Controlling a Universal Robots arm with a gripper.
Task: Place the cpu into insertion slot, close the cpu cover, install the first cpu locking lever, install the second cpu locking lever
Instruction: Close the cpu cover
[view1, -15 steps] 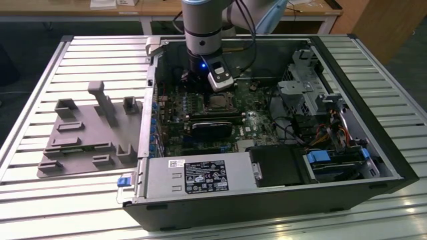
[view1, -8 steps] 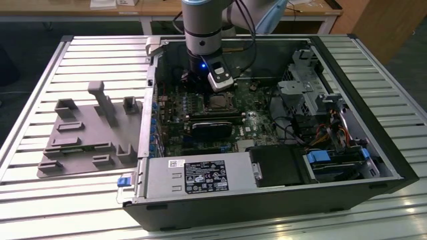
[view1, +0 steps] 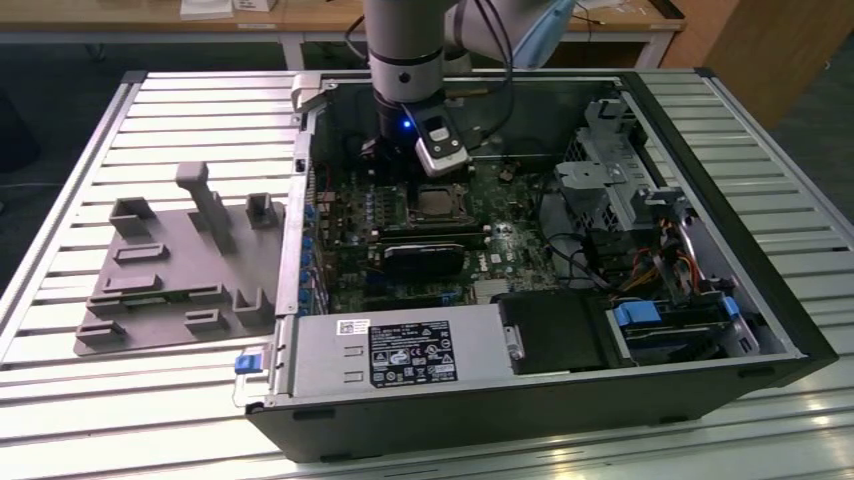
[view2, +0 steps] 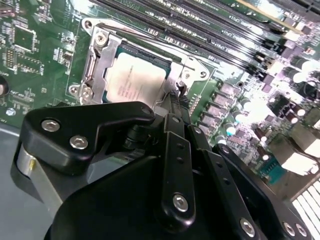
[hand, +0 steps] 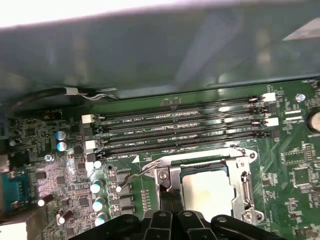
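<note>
One pale square cpu (view2: 134, 79) lies flat within the silver cpu cover (view2: 96, 67)

One cpu (view2: 135, 80), one cpu cover (hand: 240, 185), two banks of long memory slots (hand: 190, 134), one open computer case (view1: 534, 420).

A grey cylindrical arm (view1: 403, 40) with a silver band (view1: 404, 72), a blue light (view1: 404, 124) and black cables (view1: 505, 70); its matte black hand (view2: 175, 102) has linkage plates (view2: 100, 125) fastened by silver screws (view2: 180, 202), perhaps hex-headed.

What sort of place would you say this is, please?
Probably a robotics lab or workshop: an open computer case sits on a slatted metal table, with a robot arm over it.
</note>
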